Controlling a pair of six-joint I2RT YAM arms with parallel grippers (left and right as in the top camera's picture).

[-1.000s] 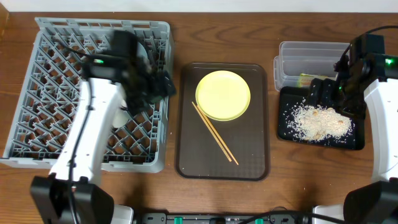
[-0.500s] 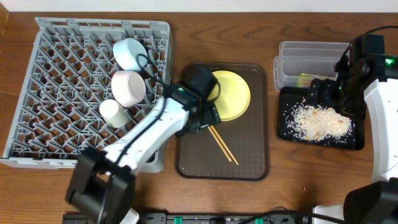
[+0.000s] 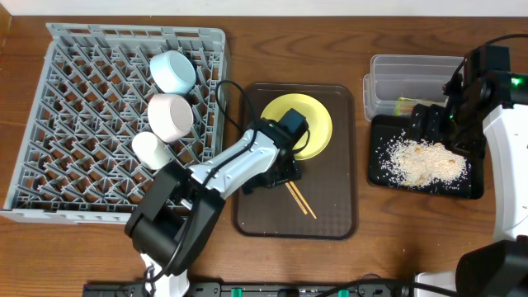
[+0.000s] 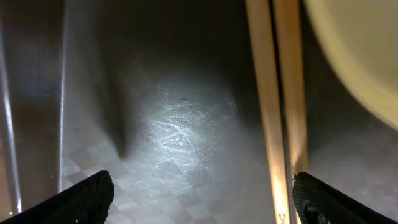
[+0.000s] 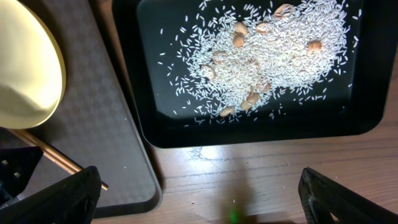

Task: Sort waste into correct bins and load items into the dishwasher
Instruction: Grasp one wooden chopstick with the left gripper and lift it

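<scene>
The left arm (image 3: 247, 157) reached across the brown serving tray (image 3: 330, 210). Its jaws were spread wide and empty, low over the two chopsticks (image 3: 294, 196) that lay side by side just beside the yellow plate (image 3: 318, 115). That pose suited a pinch on the sticks, which I judge was the step in hand. The blue bowl (image 3: 172, 72), white bowl (image 3: 169, 116) and small cup (image 3: 150, 148) sat tipped on their sides among the pegs of the grey dish rack (image 3: 132, 33), probably so they would drain. The right arm (image 3: 503, 148) hung over the black tray (image 3: 379, 177), jaws likewise apart and holding nothing. The rice-like crumbs (image 3: 425, 161) were heaped in that tray and the green-and-yellow wrapper (image 3: 404, 105) lay in the clear tub (image 3: 388, 70) behind it, so the waste looked sorted.

The left wrist view alone showed how the sticks lay between the jaws: close to one tip, well off centre, with the plate's rim near. The right wrist view alone showed brownish bits mixed into the crumbs, which the overhead blurred. Only the overhead took in rack, tub and both arms on the counter (image 3: 412, 239) together
</scene>
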